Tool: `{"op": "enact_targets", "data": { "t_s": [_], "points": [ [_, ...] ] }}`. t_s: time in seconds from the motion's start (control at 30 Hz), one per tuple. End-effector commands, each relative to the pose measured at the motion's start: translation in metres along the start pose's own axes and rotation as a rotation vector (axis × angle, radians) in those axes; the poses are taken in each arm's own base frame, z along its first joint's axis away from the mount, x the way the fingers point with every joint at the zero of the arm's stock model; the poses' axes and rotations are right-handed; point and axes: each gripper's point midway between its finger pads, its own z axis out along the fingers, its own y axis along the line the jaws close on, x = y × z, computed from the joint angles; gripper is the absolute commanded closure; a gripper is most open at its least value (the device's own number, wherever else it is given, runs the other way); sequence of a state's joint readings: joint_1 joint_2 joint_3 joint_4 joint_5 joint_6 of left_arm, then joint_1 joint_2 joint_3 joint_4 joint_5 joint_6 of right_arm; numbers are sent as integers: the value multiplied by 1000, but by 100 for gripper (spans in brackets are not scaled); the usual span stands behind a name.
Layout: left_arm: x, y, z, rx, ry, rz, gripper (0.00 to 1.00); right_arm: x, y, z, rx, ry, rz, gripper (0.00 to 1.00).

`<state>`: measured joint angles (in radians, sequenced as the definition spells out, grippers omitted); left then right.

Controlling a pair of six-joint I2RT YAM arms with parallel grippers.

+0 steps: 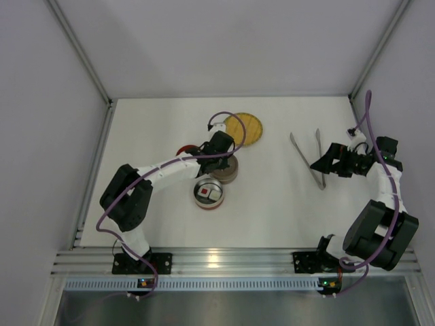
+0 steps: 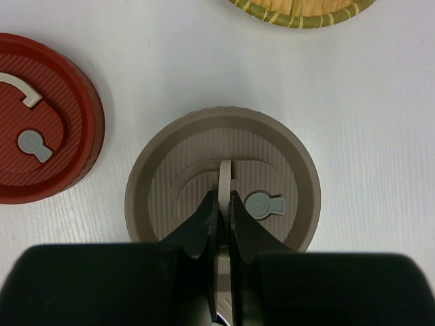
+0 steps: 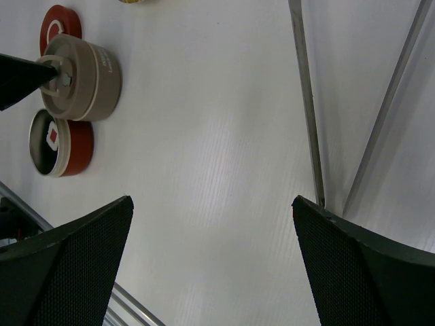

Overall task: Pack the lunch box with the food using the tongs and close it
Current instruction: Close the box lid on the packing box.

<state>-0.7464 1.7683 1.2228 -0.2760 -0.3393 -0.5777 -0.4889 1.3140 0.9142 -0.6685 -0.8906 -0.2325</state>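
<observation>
The lunch box is in round parts. A red bowl [image 1: 208, 193] lies open with food [image 1: 204, 192] inside, a red-topped cube beside a white piece. Behind it stands a beige container [image 1: 228, 171] with its ribbed lid [image 2: 222, 183] on. My left gripper [image 2: 222, 197] is shut on that lid's thin cream handle [image 2: 225, 173]. A red lid [image 2: 41, 146] lies flat to the left. The silver tongs [image 1: 309, 159] lie on the table at the right, joined end nearest me. My right gripper [image 3: 212, 204] stands open beside that joined end, holding nothing.
A round yellow woven plate [image 1: 243, 129] sits behind the beige container. White walls close the table on the left, right and back. An aluminium rail [image 1: 224, 261] runs along the near edge.
</observation>
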Motion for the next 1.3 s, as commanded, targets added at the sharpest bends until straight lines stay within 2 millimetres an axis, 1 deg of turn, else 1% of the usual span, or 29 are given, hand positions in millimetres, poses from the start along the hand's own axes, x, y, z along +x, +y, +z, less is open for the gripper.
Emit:
{"op": "enact_targets", "data": {
  "t_s": [0.0, 0.1, 0.2, 0.27, 0.3, 0.37, 0.4, 0.43, 0.47, 0.5, 0.53, 0.57, 0.6, 0.63, 0.67, 0.7, 0.73, 0.77, 0.8, 0.83, 0.9, 0.97, 1.03, 1.07, 1.1, 1.17, 1.2, 1.23, 1.27],
  "points": [
    [-26, -14, -3, 31, -81, -37, 100, -13, -5, -2, 6, -48, -45, 1],
    [-24, -15, -2, 37, -77, -29, 100, -13, -5, -2, 6, -48, -46, 1],
    [-13, -20, 2, 83, -43, 27, 100, -12, -5, -2, 5, -46, -46, 1],
    [0, -27, 6, 149, 1, 133, 100, -12, -5, -2, 5, -45, -47, 1],
    [6, -28, 6, 183, 19, 220, 100, -12, -5, -2, 5, -43, -51, 1],
    [23, -29, 6, 244, 76, 322, 100, -11, -5, -2, 4, -40, -52, 1],
    [33, -33, 3, 302, 106, 357, 100, -11, -5, -2, 2, -39, -52, 1],
    [39, -33, 1, 370, 120, 434, 100, -11, -5, -2, 1, -39, -53, 1],
    [41, -36, -5, 439, 117, 474, 100, -12, -5, -2, -1, -39, -53, 0],
    [58, -38, -12, 538, 149, 544, 100, -12, -5, -1, -2, -41, -55, 0],
    [60, -37, -16, 595, 149, 585, 100, -12, -5, -1, -4, -39, -52, 1],
    [69, -36, -20, 646, 172, 632, 100, -12, -5, -1, -3, -38, -52, 1],
    [70, -37, -22, 693, 161, 728, 100, -12, -5, -1, -4, -39, -55, 1],
    [78, -47, -31, 809, 181, 767, 100, -12, -5, -1, -3, -38, -54, 1],
    [90, -45, -32, 865, 226, 815, 100, -12, -5, -1, -4, -39, -56, 1],
    [103, -39, -37, 917, 272, 898, 100, -12, -5, -1, -4, -38, -54, 1],
    [104, -49, -41, 1011, 289, 913, 100, -12, -5, -1, -4, -38, -55, 1],
    [109, -51, -44, 1060, 312, 939, 100, -12, -5, -1, -4, -39, -56, 1],
    [119, -47, -52, 1115, 371, 971, 100, -12, -5, -1, -6, -38, -57, 1],
    [113, -61, -56, 1196, 366, 963, 100, -12, -5, -1, -4, -38, -57, 1],
    [114, -69, -63, 1271, 371, 989, 100, -12, -5, -2, 0, -36, -55, 1],
    [114, -73, -65, 1284, 353, 1028, 100, -11, -5, -2, 2, -37, -58, 1],
    [120, -78, -74, 1314, 348, 1105, 100, -11, -6, -2, 5, -37, -59, 0],
    [122, -76, -74, 1317, 337, 1162, 100, -11, -5, -2, 5, -37, -59, 1],
    [127, -77, -80, 1332, 344, 1200, 100, -11, -5, -2, 6, -36, -58, 1],
    [139, -65, -92, 1348, 411, 1243, 100, -11, -5, -3, 5, -36, -56, 1],
    [146, -61, -96, 1365, 415, 1301, 100, -12, -4, -3, 3, -37, -56, 1],
    [148, -54, -106, 1373, 432, 1315, 100, -12, -4, -3, 4, -38, -59, 1],
    [151, -49, -110, 1382, 432, 1334, 100, -11, -4, -3, 2, -38, -55, 1]
  ]
}}
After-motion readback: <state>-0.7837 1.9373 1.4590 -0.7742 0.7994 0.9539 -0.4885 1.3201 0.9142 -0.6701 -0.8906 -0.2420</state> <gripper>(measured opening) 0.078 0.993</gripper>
